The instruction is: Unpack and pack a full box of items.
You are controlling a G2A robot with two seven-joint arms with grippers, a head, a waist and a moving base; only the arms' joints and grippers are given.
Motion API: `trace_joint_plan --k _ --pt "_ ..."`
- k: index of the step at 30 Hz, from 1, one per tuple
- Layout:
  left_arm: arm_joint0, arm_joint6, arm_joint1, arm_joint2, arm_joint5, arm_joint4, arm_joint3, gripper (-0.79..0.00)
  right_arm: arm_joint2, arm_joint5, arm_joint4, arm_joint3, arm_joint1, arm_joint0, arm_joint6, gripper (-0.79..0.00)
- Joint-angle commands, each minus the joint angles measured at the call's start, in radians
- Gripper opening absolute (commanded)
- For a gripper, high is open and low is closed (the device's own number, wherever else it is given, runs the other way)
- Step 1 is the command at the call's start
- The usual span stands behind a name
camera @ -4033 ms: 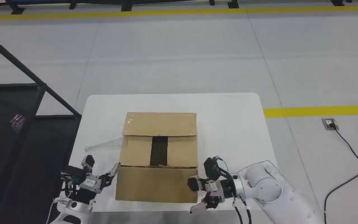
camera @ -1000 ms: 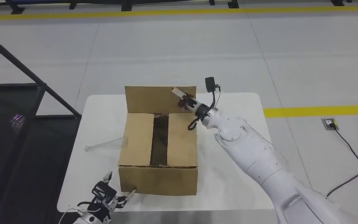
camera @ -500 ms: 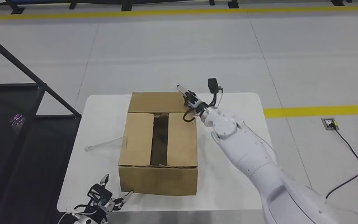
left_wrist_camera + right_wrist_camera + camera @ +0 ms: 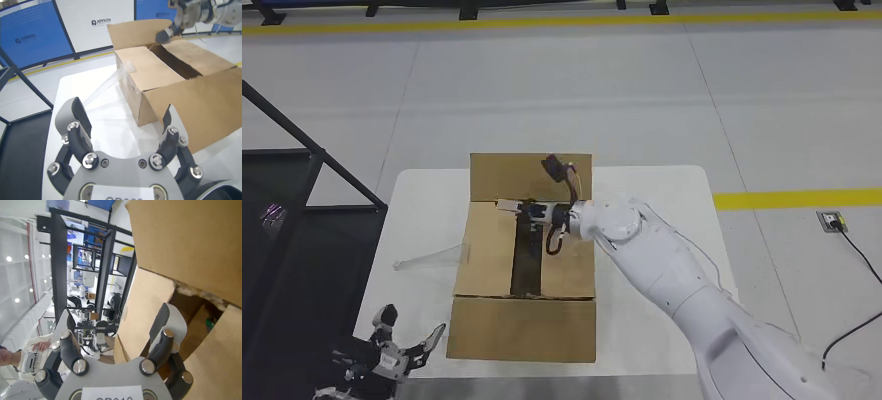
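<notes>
Top view: your box [image 4: 542,320] sits mid-tabletop [image 4: 662,200], inner flaps nearly shut. Right gripper [image 4: 115,321], fingers spread, straddles one inner flap [image 4: 487,260] at its far end. Left gripper [image 4: 122,104], spread and empty, hangs by the near left corner. Opening step; next, you likely pinch and lift that flap.

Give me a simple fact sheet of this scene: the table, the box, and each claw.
Surface: white table holding one cardboard box
Box flaps: far flap upright, near flap folded outward, two side flaps flat with a dark gap between
Contents: mostly hidden; something green shows through the gap
Right gripper: open, empty, over the gap's far end
Left gripper: open, empty, by the near left table corner
Loose bit: clear tape strip trailing from the box's left side
</notes>
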Motion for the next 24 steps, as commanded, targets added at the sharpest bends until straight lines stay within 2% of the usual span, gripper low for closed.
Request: trace_joint_plan --k 1,6,11,16,24 --pt "0.002 -0.015 -0.001 -0.015 0.004 -0.047 0.002 0.0 -0.013 0.053 -0.008 0.018 -0.019 0.003 0.009 0.0" --pt "0.01 -0.033 -0.004 -0.019 -0.003 -0.076 0.004 0.0 -0.023 0.084 0.008 0.077 -0.064 0.006 0.045 0.0" --pt "0.015 -0.034 -0.005 -0.016 -0.01 -0.069 0.005 0.0 0.005 0.011 0.084 0.144 -0.097 0.006 0.118 0.0" --pt "0.018 -0.038 -0.006 -0.017 -0.016 -0.057 0.007 0.0 0.055 -0.064 0.175 0.207 -0.11 0.012 0.181 0.0" --pt "0.018 -0.071 -0.006 0.0 -0.017 0.002 -0.037 0.0 0.101 -0.137 0.23 0.199 -0.124 0.027 0.239 0.0"
